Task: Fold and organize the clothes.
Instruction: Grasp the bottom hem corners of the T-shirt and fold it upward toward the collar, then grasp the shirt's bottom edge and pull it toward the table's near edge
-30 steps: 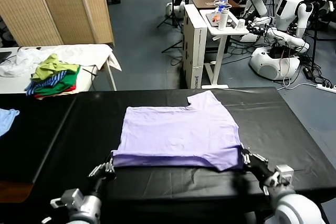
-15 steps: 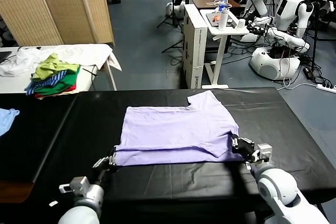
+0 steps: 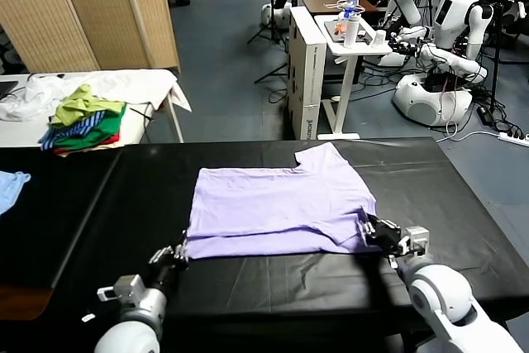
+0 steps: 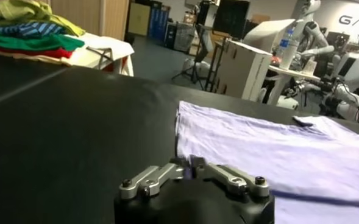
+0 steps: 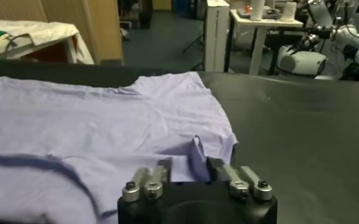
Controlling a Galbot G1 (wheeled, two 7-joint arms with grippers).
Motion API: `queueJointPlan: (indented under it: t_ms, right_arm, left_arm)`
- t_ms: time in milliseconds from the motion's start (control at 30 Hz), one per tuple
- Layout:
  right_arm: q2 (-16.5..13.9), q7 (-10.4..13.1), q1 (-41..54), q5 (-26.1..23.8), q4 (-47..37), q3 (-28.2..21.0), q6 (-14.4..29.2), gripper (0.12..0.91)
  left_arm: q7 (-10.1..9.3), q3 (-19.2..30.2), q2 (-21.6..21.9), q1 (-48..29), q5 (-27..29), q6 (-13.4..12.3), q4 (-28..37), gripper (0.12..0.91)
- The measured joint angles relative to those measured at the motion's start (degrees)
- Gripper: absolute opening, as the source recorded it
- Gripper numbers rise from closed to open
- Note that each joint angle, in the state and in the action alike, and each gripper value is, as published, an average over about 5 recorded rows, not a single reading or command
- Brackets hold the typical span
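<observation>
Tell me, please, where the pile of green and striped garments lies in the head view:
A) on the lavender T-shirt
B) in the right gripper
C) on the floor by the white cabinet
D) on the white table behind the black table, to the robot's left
D: the garment pile sits on the white table beyond the black table, far left of the lavender T-shirt.

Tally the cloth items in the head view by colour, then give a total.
Pale lavender T-shirt: 1
Green, yellow-green and striped garment pile: 1
Light blue cloth: 1
White cloth: 1
Total: 4
</observation>
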Motion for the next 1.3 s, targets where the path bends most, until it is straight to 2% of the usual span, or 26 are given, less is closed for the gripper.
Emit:
queueJointPlan:
  t_ms: [67,167,400,500,567,667,733,800,967,1033,1067,1300]
  right_arm:
    - [-0.03,-0.53,-2.51,-0.01,0.55,1.77,0.52,0.899]
    - [0.08,-0.92,-5.22,-0.03,0.73,3.54,1.00,0.876]
    - [0.31,-1.39,-7.02,-0.25,0.11,4.54,1.46,0.721]
    - [0.36,-1.63,-6.99,-0.61,-0.36,4.30,1.64,0.601]
    - [0.43,-1.76,-6.94,-0.88,-0.61,4.02,1.76,0.487]
    - [0.48,-1.98,-6.94,-1.13,-0.81,3.73,1.93,0.326]
    - [0.46,-2.08,-6.99,-1.19,-0.83,3.68,2.01,0.253]
    - [0.36,-2.12,-7.15,-1.19,-0.73,3.71,2.04,0.214]
    - [-0.11,-1.87,-8.00,-0.81,0.17,4.22,1.76,0.155]
    - [-0.32,-1.47,-8.60,-0.49,0.80,4.63,1.22,0.149]
    - [-0.42,-1.22,-8.96,-0.35,1.16,4.86,0.84,0.146]
    - [-1.03,-0.40,-13.02,-0.13,4.77,7.31,-1.81,0.143]
  left_arm:
    - [0.14,0.04,-0.27,1.38,0.27,0.03,-0.75,0.826]
    - [0.29,0.07,-0.63,2.86,0.32,-0.06,-1.32,0.895]
    - [0.27,-0.10,-1.07,3.75,0.20,-0.22,-1.17,0.907]
    - [0.27,-0.22,-1.13,4.01,0.22,-0.29,-1.08,0.899]
    - [0.29,-0.25,-1.22,4.03,0.22,-0.31,-1.02,0.871]
    - [0.38,-0.24,-1.33,3.99,0.22,-0.35,-0.89,0.771]
    - [0.50,-0.22,-1.34,3.92,0.20,-0.39,-0.72,0.668]
    - [0.64,-0.20,-1.33,3.73,0.16,-0.44,-0.44,0.564]
    - [0.76,-0.05,-1.24,3.31,-0.04,-0.47,-0.01,0.244]
    - [0.59,-0.02,-1.13,3.61,0.04,-0.34,-0.23,0.167]
    - [0.42,-0.04,-1.07,3.87,0.20,-0.23,-0.45,0.147]
    - [-1.26,-0.86,-0.77,7.78,1.93,0.64,-3.16,0.144]
